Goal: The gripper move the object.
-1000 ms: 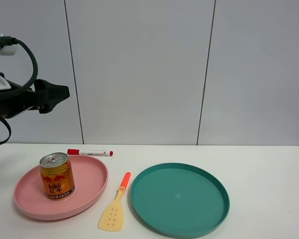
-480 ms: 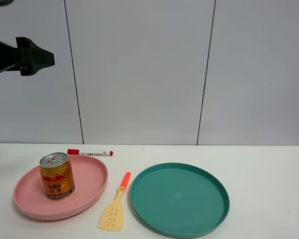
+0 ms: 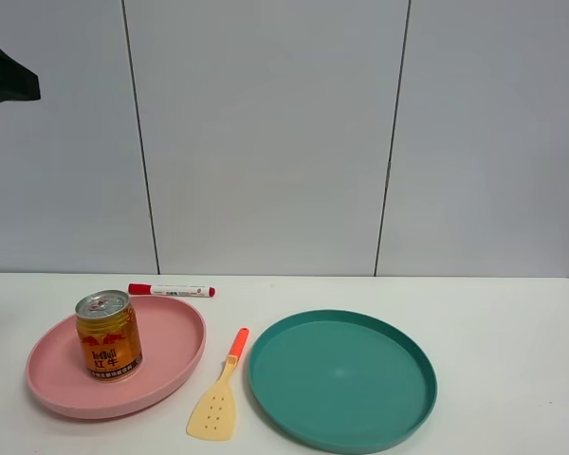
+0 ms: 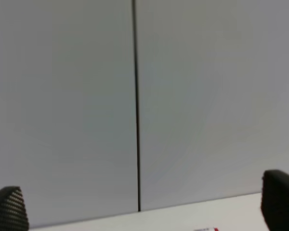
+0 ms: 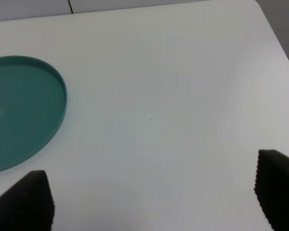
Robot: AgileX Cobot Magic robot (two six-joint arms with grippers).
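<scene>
The object, a gold-yellow can (image 3: 108, 336) with red lettering and a silver top, stands upright on the pink plate (image 3: 175, 346) at the table's left. Only a dark tip of my left gripper (image 3: 5, 81) shows in the exterior high view, high above the plate at the picture's left edge. In the left wrist view that gripper (image 4: 143, 204) faces the wall, its jaws wide apart and empty. My right gripper (image 5: 154, 192) is open over bare white table beside the teal plate (image 5: 19, 110), with nothing between its fingers. It is out of the exterior high view.
A red-capped white marker (image 3: 171, 290) lies behind the pink plate. A yellow spatula with an orange handle (image 3: 218, 398) lies between the pink plate and the teal plate (image 3: 398, 351). A grey panelled wall backs the white table (image 3: 512, 313).
My left arm has risen and pulled back to the left, from just above the can's side to the upper left edge. The can, plates, marker and spatula have not moved.
</scene>
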